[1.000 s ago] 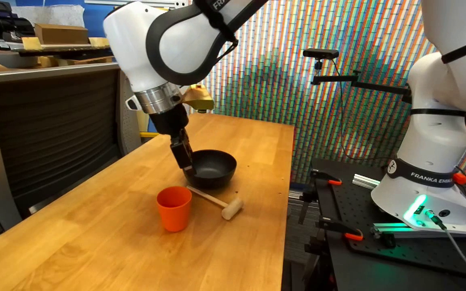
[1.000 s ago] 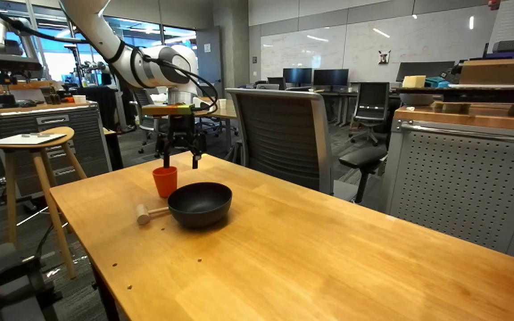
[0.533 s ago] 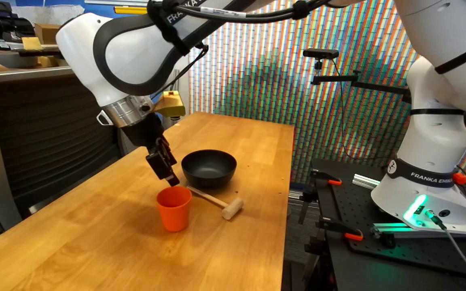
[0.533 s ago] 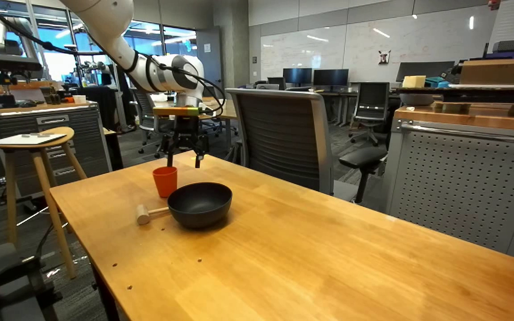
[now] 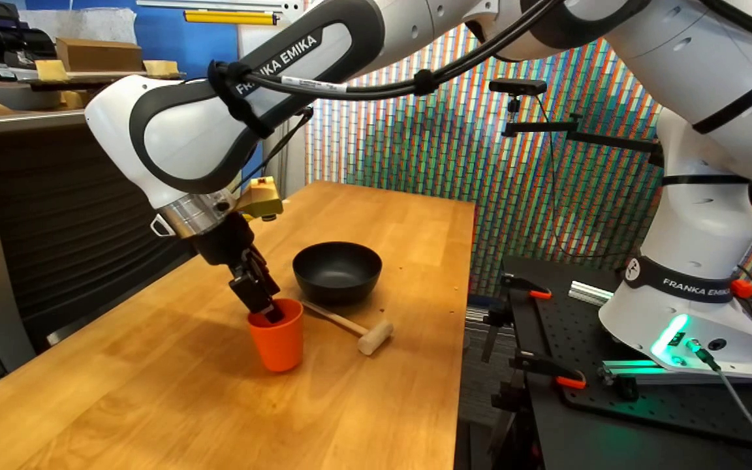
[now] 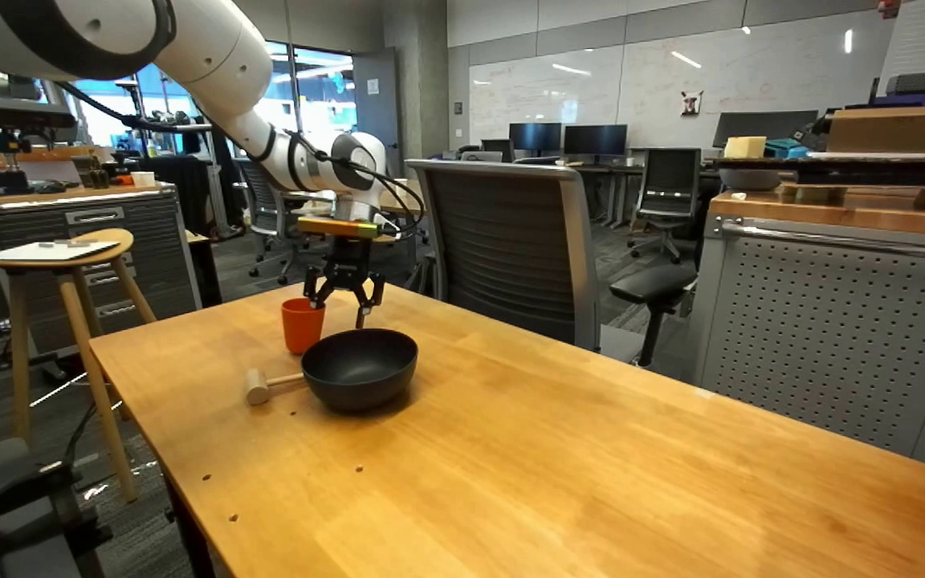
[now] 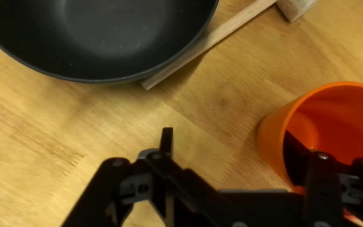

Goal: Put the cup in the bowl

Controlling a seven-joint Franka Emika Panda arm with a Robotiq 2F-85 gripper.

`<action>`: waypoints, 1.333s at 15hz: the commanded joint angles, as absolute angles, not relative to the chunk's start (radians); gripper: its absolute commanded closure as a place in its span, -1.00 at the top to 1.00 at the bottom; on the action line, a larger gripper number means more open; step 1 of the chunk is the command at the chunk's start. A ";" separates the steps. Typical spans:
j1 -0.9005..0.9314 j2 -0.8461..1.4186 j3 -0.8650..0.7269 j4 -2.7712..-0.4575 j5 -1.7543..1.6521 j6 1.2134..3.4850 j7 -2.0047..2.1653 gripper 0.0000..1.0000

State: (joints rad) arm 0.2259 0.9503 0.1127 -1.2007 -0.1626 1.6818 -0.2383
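The orange-red cup (image 5: 279, 347) stands on the table beside the black bowl (image 5: 338, 294). In an exterior view the cup (image 6: 302, 327) is just behind the left side of the bowl (image 6: 360, 387). My gripper (image 7: 227, 135) is open with its jaws wide apart. In the wrist view one finger reaches inside the cup (image 7: 269, 138) against its near wall; the other is outside, over bare table. The cup wall lies between the fingers, not clamped. The bowl (image 7: 115, 34) is at top left there, with nothing seen in it. The gripper also shows in an exterior view (image 6: 340, 315).
A small wooden mallet (image 5: 375, 337) lies on the table by the bowl, its handle (image 7: 210, 41) passing close to the bowl's side. A chair (image 6: 511, 249) stands at the table's edge behind the gripper. The arm's base (image 5: 683, 313) is across from the table.
My gripper has moved from beside the bowl to the cup and down, so one finger is now inside it. The cup has shifted slightly. The bowl and mallet stay put.
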 commanded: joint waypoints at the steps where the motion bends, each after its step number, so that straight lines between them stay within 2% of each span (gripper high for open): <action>1: 0.195 0.998 0.146 -1.115 -0.109 1.600 -0.297 0.02; 7: 0.166 0.951 0.186 -1.179 -0.051 1.585 -0.371 -0.91; 9: 0.157 0.897 0.190 -1.237 -0.052 1.599 -0.398 -1.00; 12: 0.134 0.793 0.170 -1.313 -0.078 1.588 -0.420 -0.94; 20: 0.014 0.476 0.026 -1.657 -0.095 1.777 -0.212 -0.92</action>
State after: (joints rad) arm 0.0636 0.6145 0.0631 -1.4629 -0.0953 1.6800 -0.2799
